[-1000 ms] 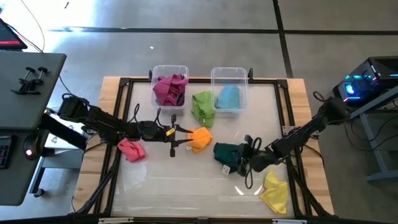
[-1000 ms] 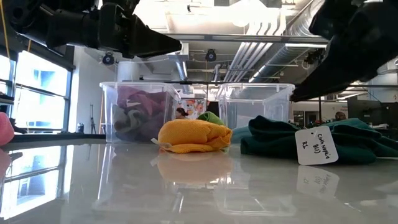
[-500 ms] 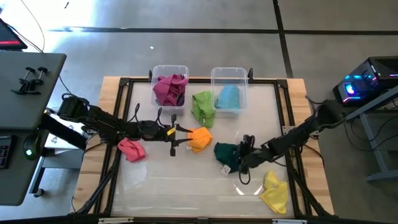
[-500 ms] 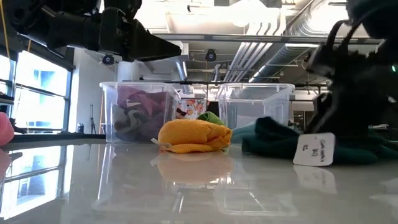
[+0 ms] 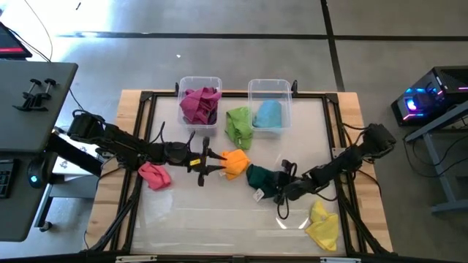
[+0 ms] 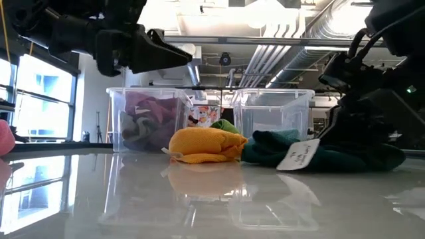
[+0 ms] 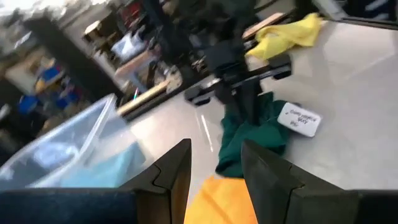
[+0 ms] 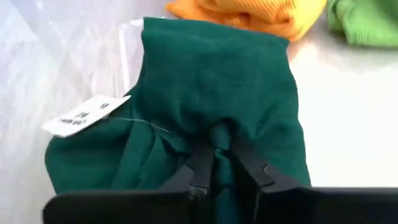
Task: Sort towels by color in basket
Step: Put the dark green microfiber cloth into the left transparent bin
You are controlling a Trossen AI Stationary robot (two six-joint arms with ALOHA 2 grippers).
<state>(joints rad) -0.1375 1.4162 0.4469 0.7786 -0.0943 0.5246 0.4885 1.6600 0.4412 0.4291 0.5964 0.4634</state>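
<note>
A dark green towel with a white tag lies bunched on the table, close beside an orange towel. My right gripper is shut on the green one. My left gripper hovers open just left of the orange towel, touching nothing. A pink towel lies under the left arm. A light green towel rests on the table between two clear bins. A yellow towel lies near the front right. My right gripper pinches a raised fold at the right-hand side of the dark green towel between its two fingers. The fingers come slanting down from the table's right. The towel gathers into creases at the fingers and rests on the table.
The left clear bin holds magenta and purple cloth. The right bin holds a light blue towel. A black frame runs round the table. Free room lies along the near edge.
My right gripper has come down toward the table's left and shut on the dark green towel. The towel has bunched up and slid a little left toward the orange one, its tag shifting with it.
</note>
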